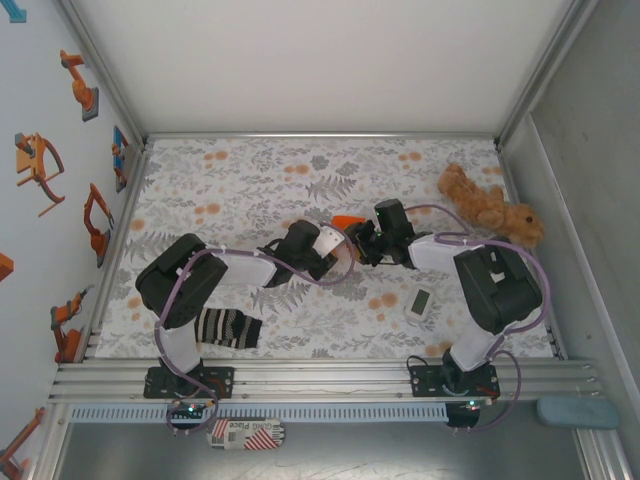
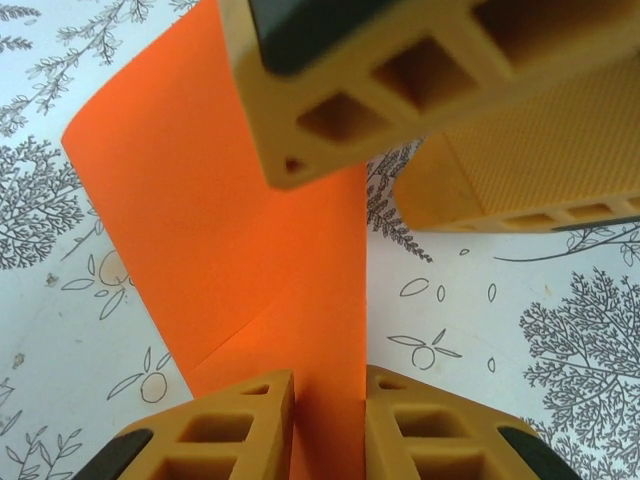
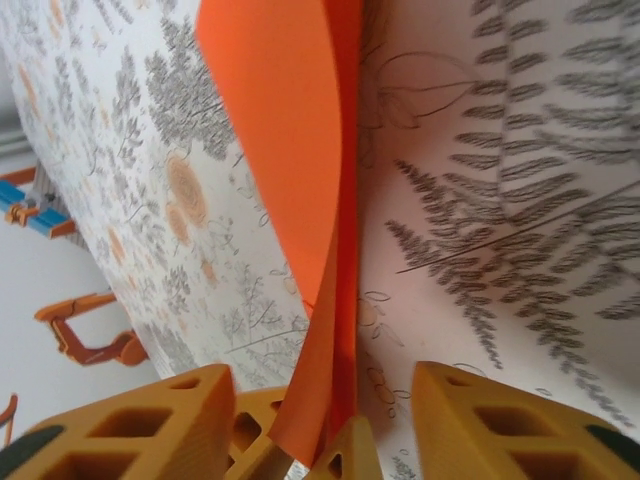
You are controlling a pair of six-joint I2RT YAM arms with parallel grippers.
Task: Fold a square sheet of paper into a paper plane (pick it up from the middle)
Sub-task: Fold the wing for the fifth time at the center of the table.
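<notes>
**Top external view**
- Surface: covered in a leaf-and-flower print, walled on three sides.
- Left pincer and right pincer: both arms reach inward, and the two tips meet near the middle of the surface.
- Square sheet of paper: bright orange. A small part shows just behind the meeting tips; the rest is hidden by them.
- Striped black-and-white sock: lies flat at the near left, by the left arm's base.
- Brown plush toy: far right, well apart from the pincers.
- Small white device: on the surface beside the right arm.

**Left wrist view**
- Left pincer: its two yellow fingers are drawn close together, with the orange sheet lying unclamped in the narrow gap between them.
- Sheet: rises away from the fingers, raised off the print, with a faint crease line low on its face. Its upper part passes behind a finger of the right pincer.
- The other right finger stands to the side, clear of the paper.

**Right wrist view**
- Right pincer: fingers held wide apart, straddling the sheet without pressing it.
- Sheet: doubled over, its two layers curving apart at the top and coming together low down, where yellow fingertips stand around it, not yet closed on it, between the right fingers.
</notes>
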